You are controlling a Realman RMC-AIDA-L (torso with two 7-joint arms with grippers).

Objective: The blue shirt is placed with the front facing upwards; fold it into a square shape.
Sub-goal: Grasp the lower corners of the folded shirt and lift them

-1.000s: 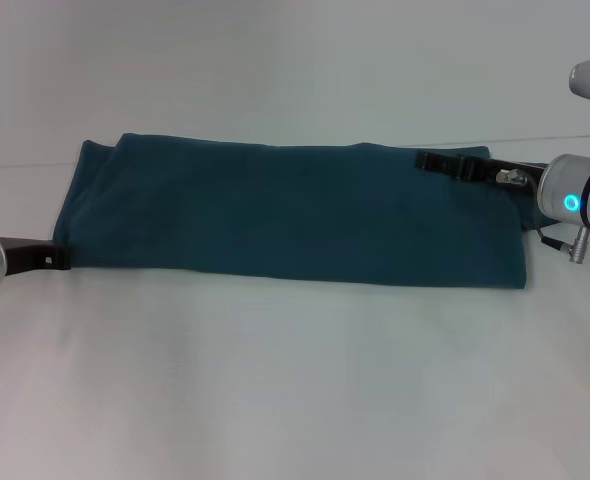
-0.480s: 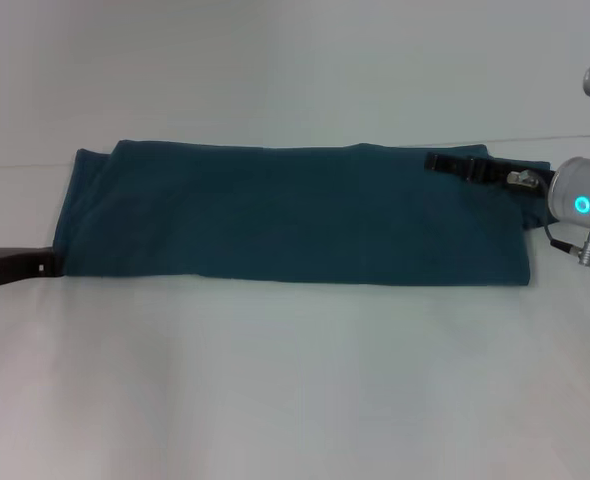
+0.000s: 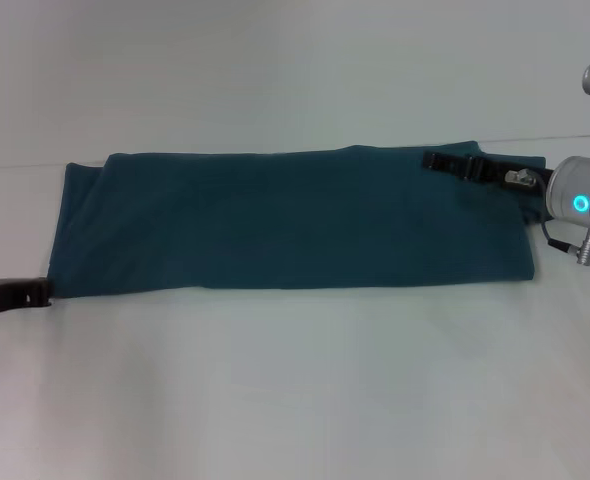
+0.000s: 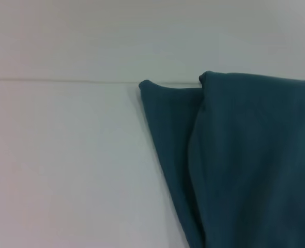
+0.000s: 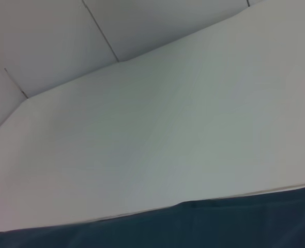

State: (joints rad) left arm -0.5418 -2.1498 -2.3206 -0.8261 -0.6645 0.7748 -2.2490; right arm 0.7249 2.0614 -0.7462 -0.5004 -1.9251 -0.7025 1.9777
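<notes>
The blue shirt lies on the white table as a long, flat strip running left to right, with no print showing. My left gripper is at the strip's near-left corner, shut on the cloth there. My right gripper reaches in from the right and is shut on the far edge near the strip's right end. The left wrist view shows the layered left end of the blue shirt. In the right wrist view only a band of the blue shirt shows, below bare table.
The white table extends all round the shirt, with wide room in front. A seam line crosses the far surface behind the shirt.
My left gripper has drawn back to the left and nearer me, pulling the shirt's left end with it. The strip is now longer and flatter. The right gripper has barely moved.
</notes>
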